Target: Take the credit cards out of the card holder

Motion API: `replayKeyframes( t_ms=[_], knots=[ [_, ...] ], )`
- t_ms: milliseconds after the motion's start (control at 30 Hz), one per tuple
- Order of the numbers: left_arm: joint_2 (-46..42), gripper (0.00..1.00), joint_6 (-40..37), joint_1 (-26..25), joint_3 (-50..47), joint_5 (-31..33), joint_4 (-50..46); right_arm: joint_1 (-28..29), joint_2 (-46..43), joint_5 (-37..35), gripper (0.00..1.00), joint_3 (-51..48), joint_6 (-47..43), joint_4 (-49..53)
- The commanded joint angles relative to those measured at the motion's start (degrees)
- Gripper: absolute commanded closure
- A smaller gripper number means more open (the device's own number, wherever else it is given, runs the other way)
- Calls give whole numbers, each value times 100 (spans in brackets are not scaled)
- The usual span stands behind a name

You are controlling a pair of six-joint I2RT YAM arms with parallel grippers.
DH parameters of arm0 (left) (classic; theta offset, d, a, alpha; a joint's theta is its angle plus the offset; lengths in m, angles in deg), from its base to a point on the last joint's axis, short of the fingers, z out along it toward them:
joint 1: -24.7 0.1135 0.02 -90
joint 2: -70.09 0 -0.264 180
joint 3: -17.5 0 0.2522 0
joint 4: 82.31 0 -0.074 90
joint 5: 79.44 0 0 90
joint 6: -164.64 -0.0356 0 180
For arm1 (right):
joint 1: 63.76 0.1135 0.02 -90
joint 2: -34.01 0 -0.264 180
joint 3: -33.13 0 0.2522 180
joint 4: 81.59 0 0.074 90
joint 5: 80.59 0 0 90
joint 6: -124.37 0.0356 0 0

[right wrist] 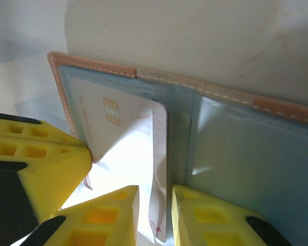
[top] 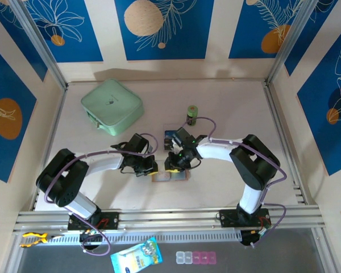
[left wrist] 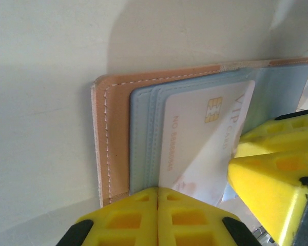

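The tan-pink card holder [top: 162, 177] lies open on the table between my two grippers, its grey sleeves up [left wrist: 115, 133] [right wrist: 246, 154]. A pale grey credit card [left wrist: 195, 138] with a gold chip sticks partway out of a sleeve, its free end bent upward [right wrist: 118, 133]. My right gripper [right wrist: 155, 210] [top: 176, 162] is closing on that card's near edge. The left gripper [left wrist: 158, 205] [top: 150, 166] is shut, with its tips resting on the holder's near edge beside the card. A blue card [top: 171, 136] lies on the table just behind the holder.
A mint-green square case [top: 112, 106] sits at the back left. A small green cylinder [top: 191, 114] stands behind the right gripper. Metal frame rails [top: 170, 219] run along the near edge, and a packet [top: 136, 259] and pill boxes [top: 196, 257] lie below them.
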Motion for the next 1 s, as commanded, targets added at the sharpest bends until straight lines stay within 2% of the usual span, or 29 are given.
replayKeyframes(
  t_ms=[0,233,467,967],
  knots=[
    [19,93,-55,42,-148,196,-277,-110,-221,495,78,-250,236,-492],
    [33,93,-47,42,-153,189,-261,-276,-259,923,82,-577,440,-1092],
    [44,93,-34,48,-153,188,-266,-280,-239,987,85,-635,463,-1238],
    [9,93,-35,45,-144,195,-303,-289,-120,952,83,-631,462,-1182]
  ],
)
